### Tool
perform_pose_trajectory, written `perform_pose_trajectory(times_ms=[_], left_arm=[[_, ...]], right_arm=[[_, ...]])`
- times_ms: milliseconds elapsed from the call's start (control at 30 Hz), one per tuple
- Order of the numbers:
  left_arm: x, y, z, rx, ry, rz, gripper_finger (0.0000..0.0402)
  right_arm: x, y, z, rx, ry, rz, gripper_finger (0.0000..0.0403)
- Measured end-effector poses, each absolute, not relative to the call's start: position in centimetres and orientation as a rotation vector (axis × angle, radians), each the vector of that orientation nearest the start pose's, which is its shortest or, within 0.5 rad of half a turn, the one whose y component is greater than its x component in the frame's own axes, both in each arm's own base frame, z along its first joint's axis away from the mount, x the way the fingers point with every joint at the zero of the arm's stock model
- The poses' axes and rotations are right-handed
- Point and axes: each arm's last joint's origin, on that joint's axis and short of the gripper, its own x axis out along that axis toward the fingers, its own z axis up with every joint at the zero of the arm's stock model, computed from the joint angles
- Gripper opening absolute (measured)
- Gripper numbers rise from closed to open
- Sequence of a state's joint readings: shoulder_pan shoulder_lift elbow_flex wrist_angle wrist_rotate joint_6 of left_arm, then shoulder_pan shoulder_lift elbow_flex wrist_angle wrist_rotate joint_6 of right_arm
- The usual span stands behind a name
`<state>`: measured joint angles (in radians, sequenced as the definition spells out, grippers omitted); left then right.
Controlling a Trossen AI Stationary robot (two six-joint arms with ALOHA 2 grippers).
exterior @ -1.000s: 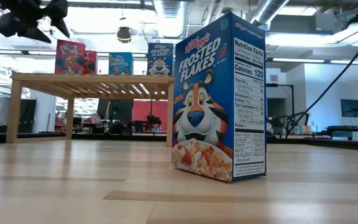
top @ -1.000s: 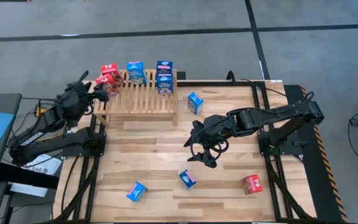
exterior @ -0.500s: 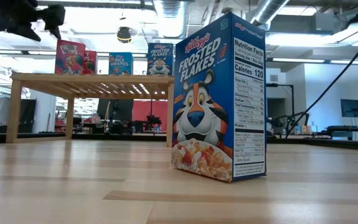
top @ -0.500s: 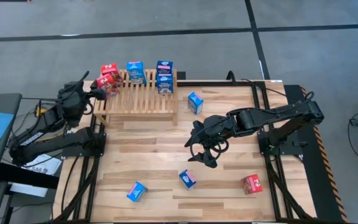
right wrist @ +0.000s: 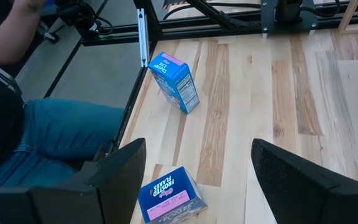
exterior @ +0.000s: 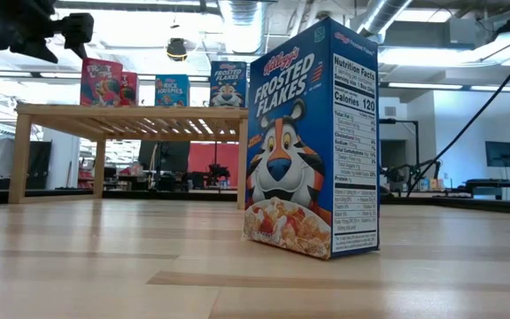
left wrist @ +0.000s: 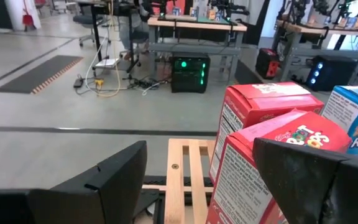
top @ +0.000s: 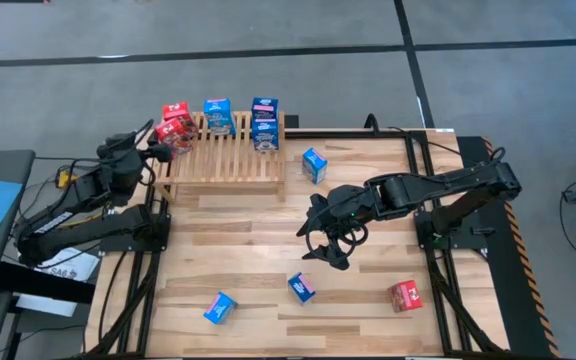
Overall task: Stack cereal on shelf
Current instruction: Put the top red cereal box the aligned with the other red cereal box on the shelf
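The plank table (top: 368,190) was pale wood with long grain lines, and nothing on it had shifted since the earlier frames. The shelf (top: 223,160), a low light-wood rack of parallel slats on short legs, stood at the table's far left corner, unmoved.

The left arm was the one change: it had drawn back from the shelf's left end, so the left gripper (top: 151,152) sat just off that edge, empty, its dark fingers apart. The right gripper (top: 326,243) hung over the table's middle exactly as before, its fingers likewise spread and holding nothing.

The cereal was small glossy cardboard boxes with crisp edges. On the shelf stood two red boxes (top: 175,122) at the left end, a blue Rice Krispies box (top: 217,116) beside them, and two blue Frosted Flakes boxes (top: 264,123) at the right. A blue box (top: 314,164) stood on the table just right of the shelf. Near the front edge lay two blue boxes (top: 220,307) (top: 302,287) and a red one (top: 405,295).
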<state>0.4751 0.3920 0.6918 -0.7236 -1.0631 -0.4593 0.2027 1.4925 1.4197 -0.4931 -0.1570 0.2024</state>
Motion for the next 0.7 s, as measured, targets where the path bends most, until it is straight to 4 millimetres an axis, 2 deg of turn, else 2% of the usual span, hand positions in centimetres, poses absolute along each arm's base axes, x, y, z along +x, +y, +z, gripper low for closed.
perform_pose_trajectory(times_ms=[167,367,700], left_arm=[[5.0,5.4,31.0,-0.205,0.038,1.553,0.0283],[4.5,5.1,32.1,-0.169,0.069,1.551,0.0283],[4.0,4.9,32.6,-0.160,0.074,1.583,0.0283]], right_arm=[[32.2,7.1,35.7,0.181,0.602,0.291,0.0317],[32.2,7.1,35.7,0.181,0.603,0.291,0.0317],[32.2,7.1,35.7,0.181,0.605,0.291,0.0317]])
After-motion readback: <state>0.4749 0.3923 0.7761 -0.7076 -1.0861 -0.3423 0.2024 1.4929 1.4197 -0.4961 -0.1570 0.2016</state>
